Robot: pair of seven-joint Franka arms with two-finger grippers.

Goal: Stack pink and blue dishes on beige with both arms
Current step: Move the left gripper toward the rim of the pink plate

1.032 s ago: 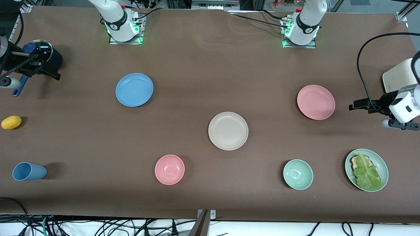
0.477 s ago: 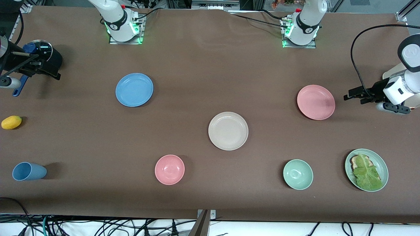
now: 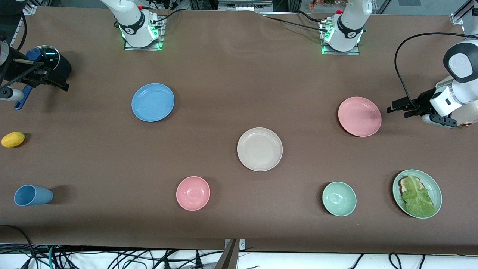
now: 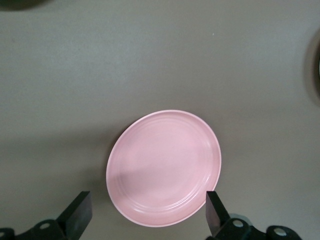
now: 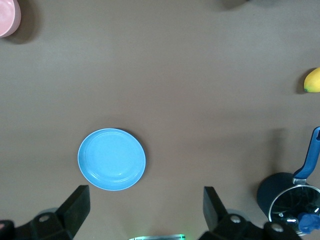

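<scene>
The light blue plate (image 3: pixel 152 102) lies on the table toward the right arm's end, also seen as the blue plate (image 5: pixel 111 159) in the right wrist view. The pink plate (image 3: pixel 359 116) lies toward the left arm's end. The beige plate (image 3: pixel 259 149) sits between them, nearer the front camera. My left gripper (image 3: pixel 400 107) hangs open just beside the pink plate (image 4: pixel 163 167), and the left gripper (image 4: pixel 147 215) holds nothing. My right gripper (image 3: pixel 52 77) waits open above a dark pot; the right gripper (image 5: pixel 145 212) is empty and well apart from the blue plate.
A dark lidded pot (image 3: pixel 50 59) with a blue handle and a lemon (image 3: pixel 13 139) are at the right arm's end. Along the front lie a blue cup (image 3: pixel 33 195), a pink bowl (image 3: pixel 193 193), a green bowl (image 3: pixel 339 198) and a green plate with lettuce (image 3: pixel 433 185).
The left gripper has moved away from the front camera and closer to the pink plate's edge. The right arm and all dishes have stayed put.
</scene>
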